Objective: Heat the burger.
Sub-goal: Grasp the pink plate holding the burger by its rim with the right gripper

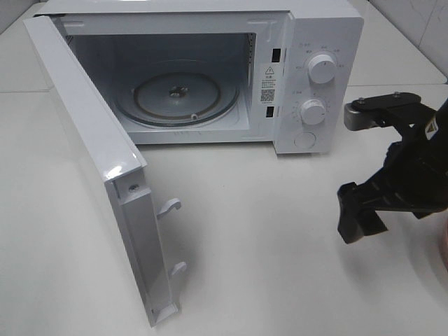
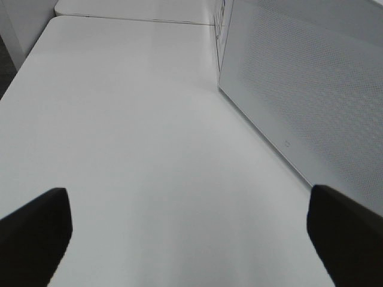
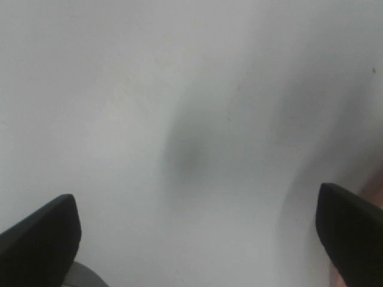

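The left gripper (image 2: 190, 224) hangs over bare table (image 2: 137, 119) beside the microwave's (image 1: 322, 42) open door (image 1: 91, 140), its jaws spread wide and empty. The glass turntable (image 1: 175, 94) inside is bare. The right gripper (image 3: 194, 230) hovers low over the table in front of the dials, jaws also fully apart and holding nothing. The burger is in no view. A pink sliver (image 1: 444, 245) at the far right edge may mark where it waits, though I cannot tell. It should be light, soft and loosely stacked, with a slick bun. A gentle side pinch spanning both bun halves seems safest.
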Controlling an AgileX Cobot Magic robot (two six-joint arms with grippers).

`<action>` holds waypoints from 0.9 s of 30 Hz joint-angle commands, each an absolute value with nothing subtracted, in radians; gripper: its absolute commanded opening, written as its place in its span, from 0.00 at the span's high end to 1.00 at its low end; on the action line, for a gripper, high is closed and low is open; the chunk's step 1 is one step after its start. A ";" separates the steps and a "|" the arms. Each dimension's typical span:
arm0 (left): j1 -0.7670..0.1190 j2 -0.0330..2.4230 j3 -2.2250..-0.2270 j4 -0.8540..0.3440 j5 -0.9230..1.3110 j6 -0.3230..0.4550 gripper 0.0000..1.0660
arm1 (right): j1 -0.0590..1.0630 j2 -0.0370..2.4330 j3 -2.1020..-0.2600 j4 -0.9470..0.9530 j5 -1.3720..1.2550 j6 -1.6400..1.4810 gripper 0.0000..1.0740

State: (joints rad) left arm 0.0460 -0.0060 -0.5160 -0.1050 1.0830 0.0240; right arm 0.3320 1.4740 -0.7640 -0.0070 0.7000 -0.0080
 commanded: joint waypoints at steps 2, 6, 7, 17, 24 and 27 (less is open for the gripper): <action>0.049 -0.016 -0.514 -0.106 1.067 0.024 0.06 | 0.287 1.469 -0.769 -0.049 0.814 -0.007 0.08; 0.049 -0.016 -0.514 -0.106 1.067 0.024 0.06 | 0.236 1.469 -0.769 -0.068 0.910 -0.008 0.10; 0.049 -0.016 -0.514 -0.106 1.067 0.024 0.06 | 0.236 1.469 -0.769 -0.068 0.910 -0.008 0.10; 0.049 -0.016 -0.514 -0.106 1.067 0.024 0.06 | 0.148 1.469 -0.744 -0.103 0.950 0.000 0.12; 0.049 -0.016 -0.514 -0.106 1.067 0.024 0.06 | 0.112 1.469 -0.709 -0.144 0.879 0.039 0.13; 0.049 -0.016 -0.514 -0.106 1.067 0.024 0.06 | 0.092 1.469 -0.691 -0.146 0.834 0.044 0.14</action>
State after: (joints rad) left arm 0.0460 -0.0060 -0.5160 -0.1050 1.0830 0.0240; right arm 0.1100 1.4730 -0.7110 -0.1380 0.8760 0.0290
